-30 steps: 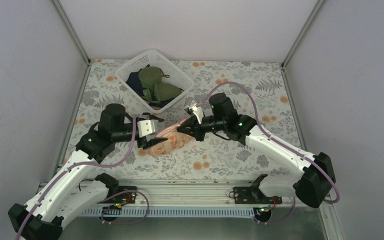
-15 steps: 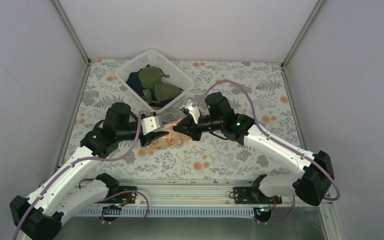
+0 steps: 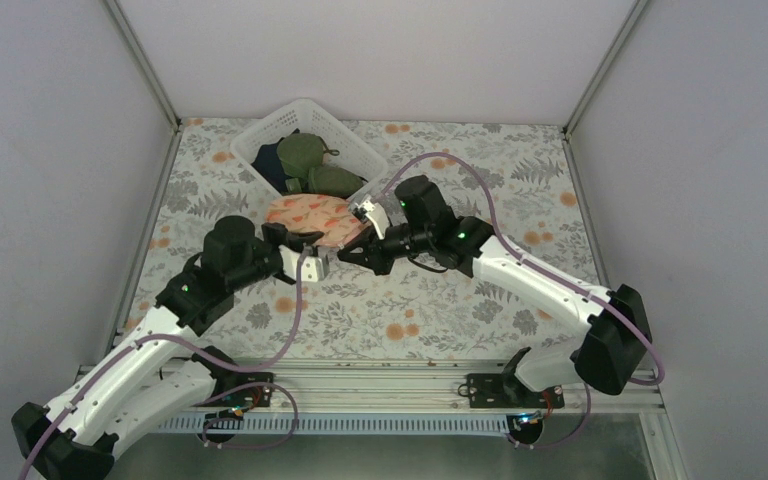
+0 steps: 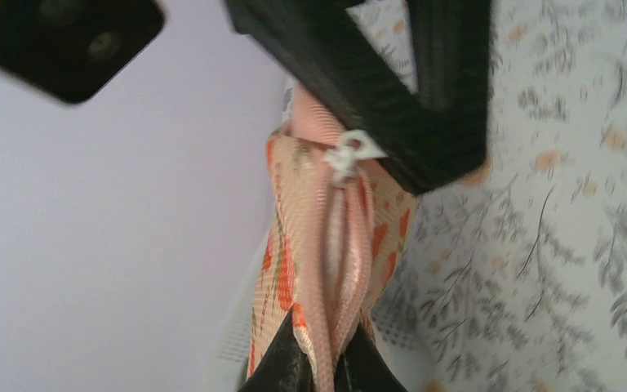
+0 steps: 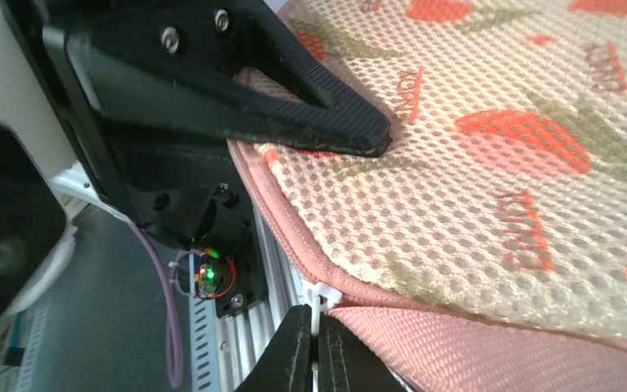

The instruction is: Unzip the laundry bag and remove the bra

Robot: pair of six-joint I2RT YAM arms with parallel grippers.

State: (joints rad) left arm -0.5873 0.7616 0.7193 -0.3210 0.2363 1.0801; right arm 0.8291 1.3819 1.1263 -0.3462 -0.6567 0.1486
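The laundry bag (image 3: 305, 215), a peach-pink mesh pouch with orange-red flowers, hangs off the table between both grippers. My left gripper (image 3: 316, 238) is shut on the bag's seam edge (image 4: 326, 269), its fingertips (image 4: 290, 367) pinching the fabric. My right gripper (image 3: 344, 257) is shut on the white zipper pull (image 5: 320, 298), which sits at the pink zipper band (image 5: 457, 343). In the left wrist view the pull (image 4: 347, 155) shows just under the right gripper's black fingers (image 4: 424, 106). The bra is hidden.
A white lattice basket (image 3: 350, 140) with olive-green bras (image 3: 305, 155) stands just behind the bag. The floral tablecloth (image 3: 460, 300) covers the table, with walls on three sides. The left arm's body (image 5: 171, 122) is close to my right wrist.
My left gripper has shut on the bag's edge. The bag is still held up off the table and has moved a little back towards the basket.
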